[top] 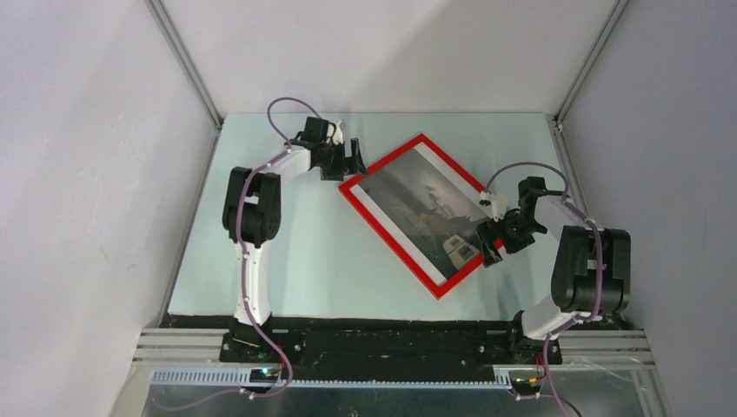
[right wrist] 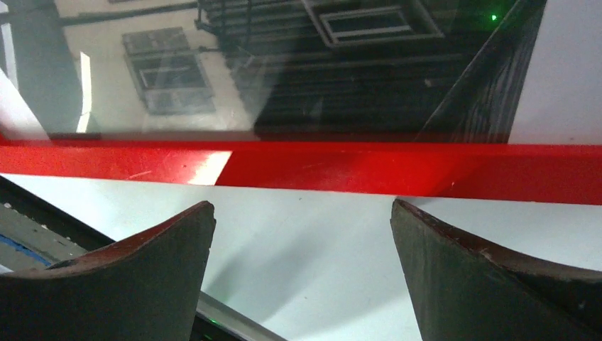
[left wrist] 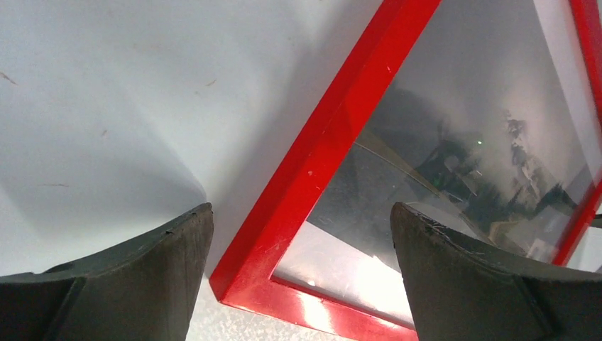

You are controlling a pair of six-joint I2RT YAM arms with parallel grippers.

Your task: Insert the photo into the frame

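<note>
I see the red frame (top: 390, 241) lying flat on the pale table (top: 287, 252), right of centre in top view and turned diamond-wise. The photo (top: 426, 208) sits inside it under glass, with white margins on its lower-left and upper-right edges. Left gripper (top: 352, 161) is at the frame's left corner with jaws spread wide: in its wrist view one finger is over bare table, the other over the glass, nothing grasped. Right gripper (top: 488, 248) is at the lower-right rail, also released, fingers over table just outside the red edge. Can't tell if either touches the frame.
</note>
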